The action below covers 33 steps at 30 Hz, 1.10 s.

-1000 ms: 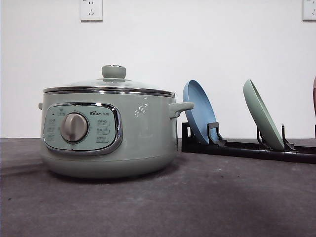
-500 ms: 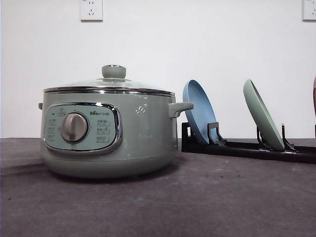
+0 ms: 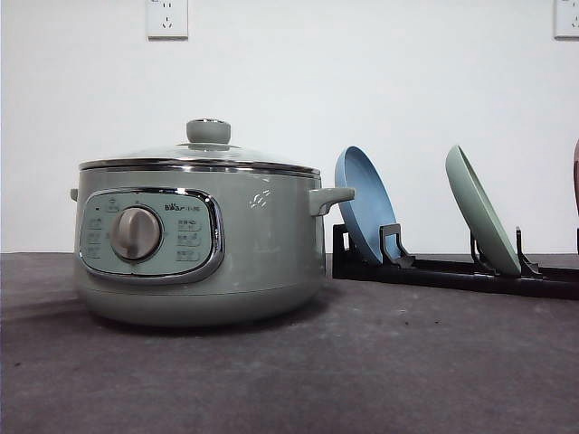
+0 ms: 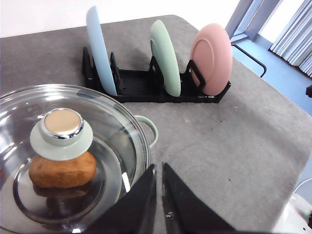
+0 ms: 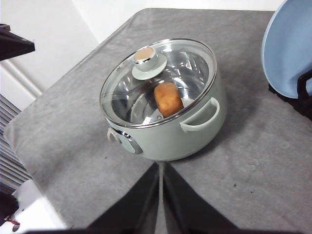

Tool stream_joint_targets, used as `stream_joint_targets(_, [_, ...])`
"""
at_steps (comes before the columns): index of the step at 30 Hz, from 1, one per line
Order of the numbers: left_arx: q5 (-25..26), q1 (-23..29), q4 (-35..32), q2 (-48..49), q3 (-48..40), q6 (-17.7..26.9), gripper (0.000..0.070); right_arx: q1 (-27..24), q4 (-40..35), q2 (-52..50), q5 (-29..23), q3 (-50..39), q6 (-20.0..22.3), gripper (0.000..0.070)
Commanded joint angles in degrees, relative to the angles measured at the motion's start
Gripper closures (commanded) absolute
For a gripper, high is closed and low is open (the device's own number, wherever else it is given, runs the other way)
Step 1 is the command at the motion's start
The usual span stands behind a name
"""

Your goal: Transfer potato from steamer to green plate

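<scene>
Both hands parked above the surface, lid on.
My left hand (image 4: 159, 195) and right hand (image 5: 160, 195) are pinched closed, empty; potato (image 5: 168, 99) inside steamer (image 3: 199, 240), green plate (image 3: 481, 210) racked at 3 o'clock.

The steamer (image 3: 199, 244) has smooth satin sage walls under a clear glass lid (image 5: 158, 80) with chrome rim, the potato (image 5: 168, 99) matt and rough.

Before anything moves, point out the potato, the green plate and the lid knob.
potato (image 5: 168, 99): right wrist view, middle of its orange-brown skin, seen through the glass lid.
green plate (image 4: 165, 58): left wrist view, its face, standing in the black rack.
lid knob (image 3: 208, 131): front view, its green side.
</scene>
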State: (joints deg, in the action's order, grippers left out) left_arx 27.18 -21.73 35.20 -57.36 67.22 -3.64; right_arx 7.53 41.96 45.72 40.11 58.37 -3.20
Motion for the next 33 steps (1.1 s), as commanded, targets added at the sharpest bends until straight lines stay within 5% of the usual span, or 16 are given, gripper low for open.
stream_joint_targets(1, [0.3,-0.4,-0.5,-0.3,1.6,1.3,0.0656,0.3,-0.3,0.2,-0.7,1.1,0.6,0.069])
stream_joint_targets(4, [0.3,-0.4,-0.4,-0.3,1.6,1.2,0.0506,0.3,-0.3,0.2,-1.2,1.1,0.6,0.0588])
stream_joint_targets(9, [0.3,-0.4,1.5,-0.3,1.6,1.2,0.0014,0.3,-0.3,0.3,-1.2,1.1,0.5,0.0135])
stream_joint_targets(12, [0.3,-0.4,2.5,-0.3,1.6,1.2,0.0,0.3,-0.3,0.3,-1.2,1.1,0.4,0.0])
stream_joint_targets(23, [0.3,-0.4,3.2,-0.3,1.6,1.2,0.0,0.3,-0.4,0.3,-1.1,1.1,-3.2,0.0])
stream_joint_targets(33, [0.3,-0.4,5.2,-0.3,1.6,1.3,0.0,0.2,-7.5,4.1,-3.5,1.1,-13.1,0.0])
